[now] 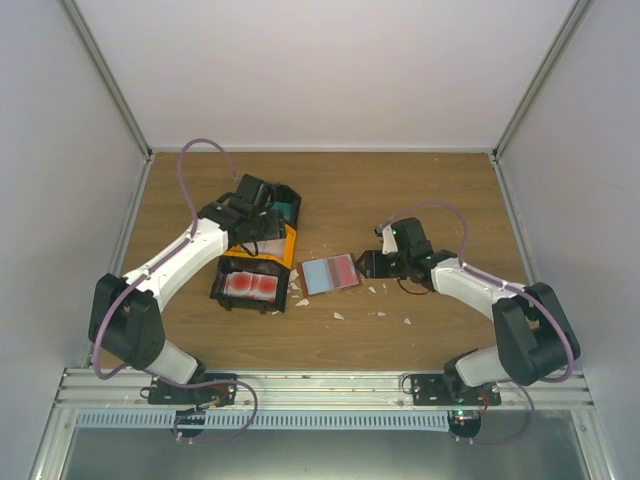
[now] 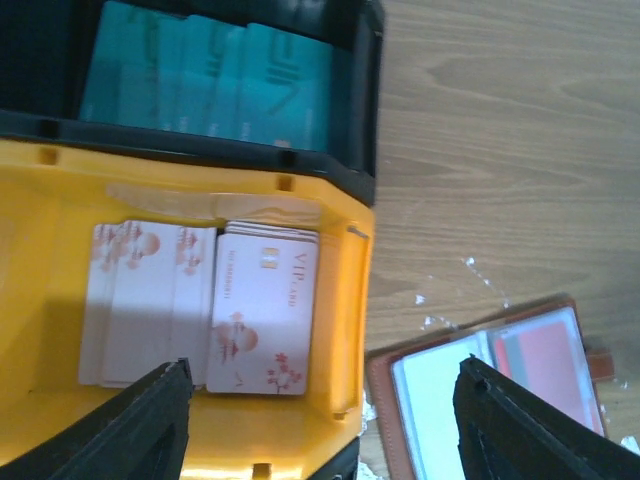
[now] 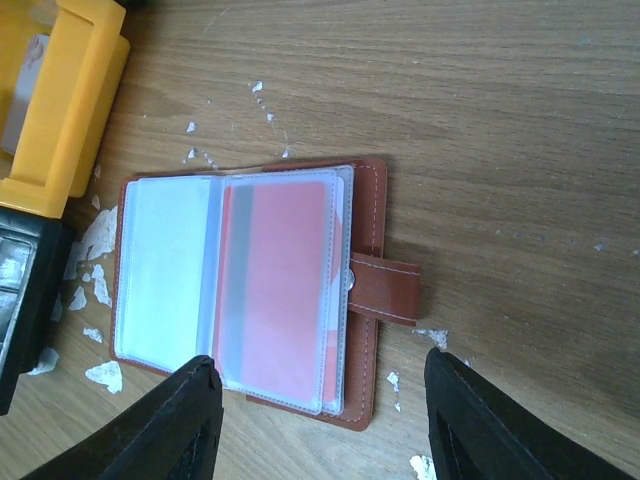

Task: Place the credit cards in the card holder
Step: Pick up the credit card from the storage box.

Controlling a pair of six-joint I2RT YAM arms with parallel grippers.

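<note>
The card holder (image 1: 330,272) lies open on the wooden table, brown leather with clear sleeves; a red card sits in its right sleeve (image 3: 280,290). It also shows in the left wrist view (image 2: 480,390). Pale pink-white cards (image 2: 255,305) lie in a yellow bin (image 2: 330,300); teal cards (image 2: 210,75) in a black bin behind it; red-and-white cards (image 1: 250,285) in a near black bin. My left gripper (image 2: 320,420) is open and empty above the yellow bin. My right gripper (image 3: 320,420) is open and empty, just over the holder's right edge.
White paper scraps (image 1: 338,315) are scattered on the table round the holder. The bins stand left of centre (image 1: 258,250). Grey walls enclose the table on three sides.
</note>
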